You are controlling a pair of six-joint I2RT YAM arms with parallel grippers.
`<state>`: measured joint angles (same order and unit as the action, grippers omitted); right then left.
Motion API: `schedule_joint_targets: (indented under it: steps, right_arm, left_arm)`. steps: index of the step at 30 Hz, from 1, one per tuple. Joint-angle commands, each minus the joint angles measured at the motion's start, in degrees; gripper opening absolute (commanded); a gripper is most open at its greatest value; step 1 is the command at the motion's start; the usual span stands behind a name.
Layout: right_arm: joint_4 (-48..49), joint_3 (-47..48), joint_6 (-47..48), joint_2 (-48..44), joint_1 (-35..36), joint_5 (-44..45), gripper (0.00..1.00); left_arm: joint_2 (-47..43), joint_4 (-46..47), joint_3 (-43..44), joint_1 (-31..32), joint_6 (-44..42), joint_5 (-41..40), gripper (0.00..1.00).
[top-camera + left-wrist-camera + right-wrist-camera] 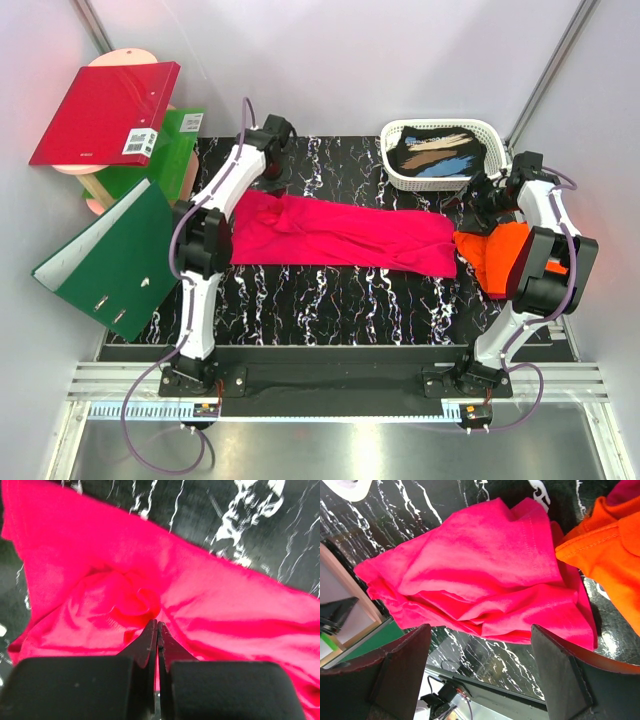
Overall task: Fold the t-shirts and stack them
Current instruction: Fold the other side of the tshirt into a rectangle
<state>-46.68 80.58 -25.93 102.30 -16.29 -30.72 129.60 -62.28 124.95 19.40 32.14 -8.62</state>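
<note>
- The magenta-pink soft cloth t-shirt (pixel 340 235) lies rumpled on the middle of the black white-veined marble-look table (pixel 330 300). In the top view it forms a long band running from 9 o'clock to 3 o'clock.
- The left gripper (pixel 157 626) sits over the shirt's 9 o'clock end. Its jaws are pressed together, and the tips pinch a small rosette of puckered pink cloth.
- The bright orange cloth t-shirt (pixel 495 250) is bunched at 3 o'clock on the table. It touches the pink shirt's right end and lies partly under the right arm.
- The right gripper (pixel 480 630) hangs above the pink shirt's right end with its jaws spread wide and nothing between them. In its wrist view the orange cloth shows at 2 o'clock.
- A white slotted plastic basket (pixel 440 124) stands at 1 o'clock on the table, with dark patterned cloth inside.
- A stiff red ring binder (pixel 100 110) rests at 10 o'clock, off the table's corner.
- An open green ring binder (pixel 110 255) leans at 9 o'clock, beside the left arm.
</note>
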Motion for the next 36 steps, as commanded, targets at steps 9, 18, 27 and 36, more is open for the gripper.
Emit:
schedule_joint_targets:
  steps: [9,18,27,36]
  right_arm:
    - [1.3,-0.3,1.2,2.0,-0.1,-3.3,0.88]
    - [1.4,0.8,0.7,2.1,-0.1,-3.1,0.88]
    - [1.6,1.3,-0.2,1.4,-0.1,-2.8,0.88]
    - [2.4,-0.2,-0.7,1.9,-0.1,-3.5,0.88]
  left_arm:
    - [-18.3,4.6,-30.7,-0.1,-1.4,-0.4,0.00]
    - [-4.5,5.4,-21.5,0.6,-3.0,1.7,0.00]
    - [7.2,2.6,2.1,1.5,-2.5,4.0,0.00]
    - [3.6,8.3,7.4,2.5,-0.3,4.0,0.00]
